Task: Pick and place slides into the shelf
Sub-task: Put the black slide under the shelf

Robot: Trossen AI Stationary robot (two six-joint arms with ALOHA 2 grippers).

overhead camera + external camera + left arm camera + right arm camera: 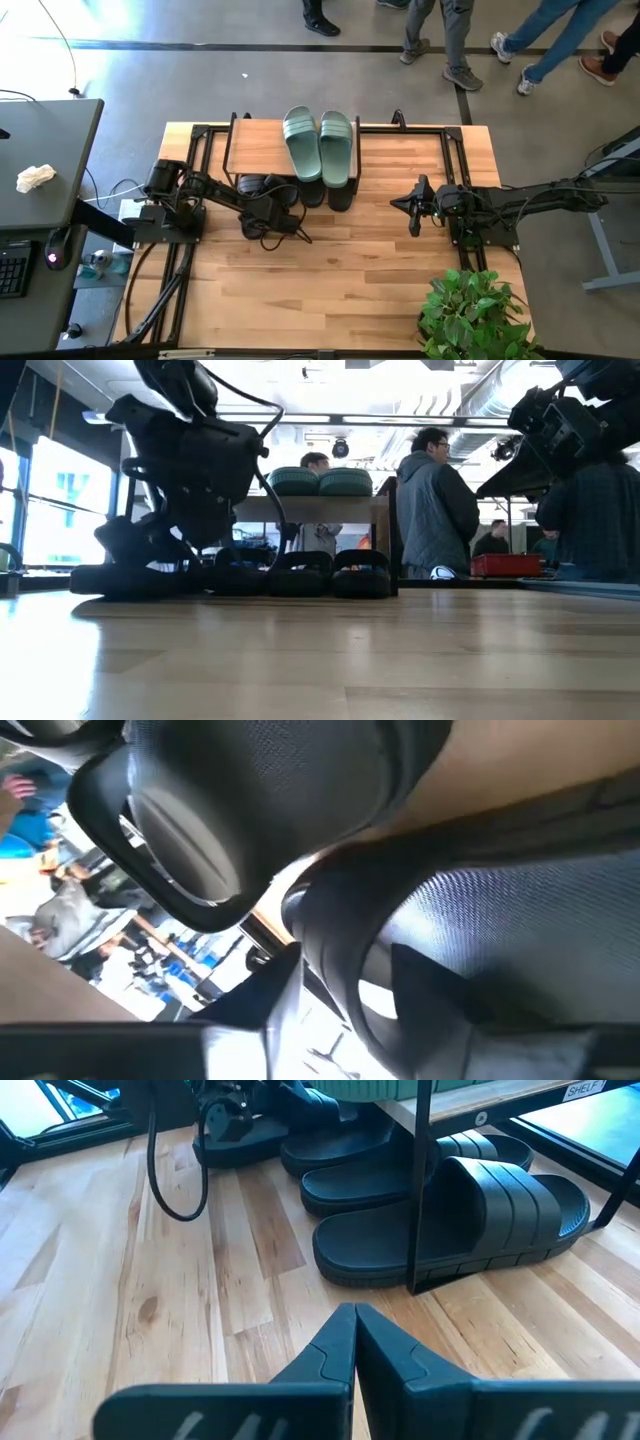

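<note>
The sage-green pair (320, 144) lay on the shelf (255, 148) top near the tabletop's far edge; black slides (450, 1215) stood beneath. The left gripper (268, 213) was at those slides, its grip unclear. The right gripper (355, 1342) hovered closed and empty.

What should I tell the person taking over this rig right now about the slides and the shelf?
Left gripper: low at the shelf's front, at the leftmost black slides; whether it grips one is unclear.
Right gripper: fingers shut, empty, hovering over bare tabletop right of the shelf.
Done: green pair sits on the shelf's plank; black slides lie in a row under it, heels poking out the front.
Left: confirm the left-hand black slide is fully placed and released, then pull both arms clear.
</note>
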